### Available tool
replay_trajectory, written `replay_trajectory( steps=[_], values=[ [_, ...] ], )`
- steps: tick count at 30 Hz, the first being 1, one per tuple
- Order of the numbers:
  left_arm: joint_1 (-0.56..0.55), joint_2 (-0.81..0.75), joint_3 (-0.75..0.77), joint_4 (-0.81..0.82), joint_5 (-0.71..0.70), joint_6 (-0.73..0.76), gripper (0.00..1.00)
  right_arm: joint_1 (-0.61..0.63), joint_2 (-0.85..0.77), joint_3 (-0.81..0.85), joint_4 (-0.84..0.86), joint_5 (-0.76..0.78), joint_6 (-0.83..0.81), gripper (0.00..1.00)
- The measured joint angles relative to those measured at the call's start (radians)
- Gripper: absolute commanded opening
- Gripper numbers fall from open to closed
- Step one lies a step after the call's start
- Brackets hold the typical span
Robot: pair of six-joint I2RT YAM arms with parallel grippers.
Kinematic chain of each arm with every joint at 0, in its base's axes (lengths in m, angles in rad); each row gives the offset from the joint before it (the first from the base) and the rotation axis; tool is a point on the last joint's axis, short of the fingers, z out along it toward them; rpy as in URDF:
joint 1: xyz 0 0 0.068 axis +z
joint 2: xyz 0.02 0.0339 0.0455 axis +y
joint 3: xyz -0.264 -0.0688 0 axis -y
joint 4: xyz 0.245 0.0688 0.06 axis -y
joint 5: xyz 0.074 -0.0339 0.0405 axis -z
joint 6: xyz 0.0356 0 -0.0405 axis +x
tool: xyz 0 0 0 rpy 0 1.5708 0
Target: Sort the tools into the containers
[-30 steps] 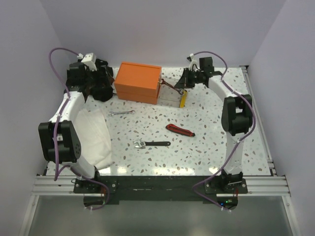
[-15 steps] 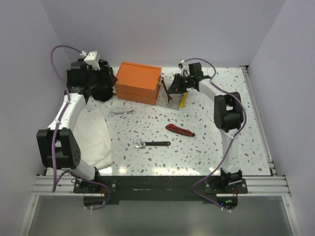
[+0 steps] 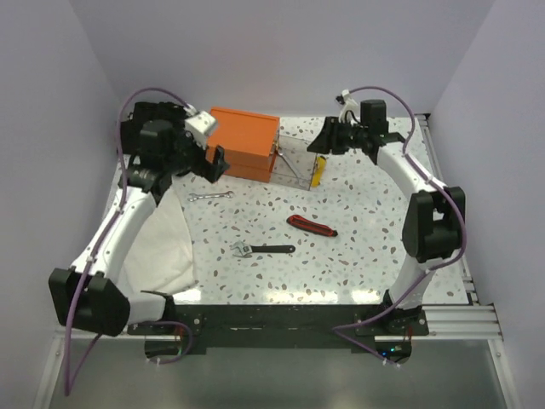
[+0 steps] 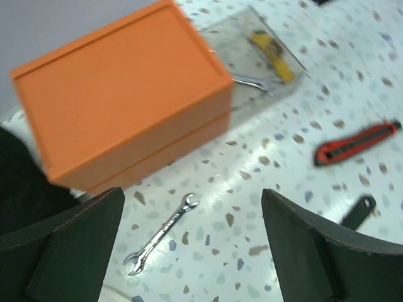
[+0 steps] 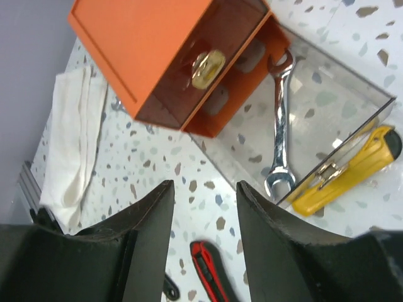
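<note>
Speckled table (image 3: 366, 213) carries the orange box (image 3: 243, 141) near its far edge, w/ a clear tray (image 5: 327, 107) pulled out toward the right edge so tools can drop in. We see a silver wrench (image 5: 280, 126) inside and the yellow knife (image 5: 349, 173) at its outer end. Right gripper (image 5: 204, 189) hangs above, fingers parted, empty. Left gripper (image 4: 192, 195), wide apart & empty, overlooks the small wrench (image 4: 162, 234), prob. the next pick. Red-and-black knife (image 3: 311, 225) and dark-handled tool (image 3: 264, 250) lie mid-table, unsorted.

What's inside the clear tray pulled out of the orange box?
One silver wrench lies flat in the clear tray. The yellow utility knife sits at its outer end wall; whether inside or just outside is unclear. Its inner end, inside the orange box, is hidden.
</note>
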Motion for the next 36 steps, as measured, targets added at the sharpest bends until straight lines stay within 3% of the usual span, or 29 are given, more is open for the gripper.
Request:
replay_trajectory(
  steps=[4,8,16,21,36],
  values=[
    [-0.178,-0.117,-0.099,-0.119,0.039,0.240,0.93,0.015,-0.151,-0.213,0.027,0.010,-0.072,0.60],
    [-0.320,-0.173,-0.232,-0.208,0.014,0.414,0.90,0.063,-0.349,-0.425,0.039,0.035,-0.187,0.61],
    [-0.352,-0.160,-0.478,-0.225,-0.115,0.610,0.87,0.260,-0.646,-0.630,0.045,0.063,-0.375,0.61],
    [-0.353,-0.109,-0.552,-0.148,-0.149,0.660,0.85,0.262,-0.665,-0.683,0.037,0.116,-0.397,0.61],
    [-0.353,0.037,-0.556,0.013,-0.164,0.639,0.79,0.261,-0.600,-0.682,0.011,0.165,-0.459,0.61]
  ],
)
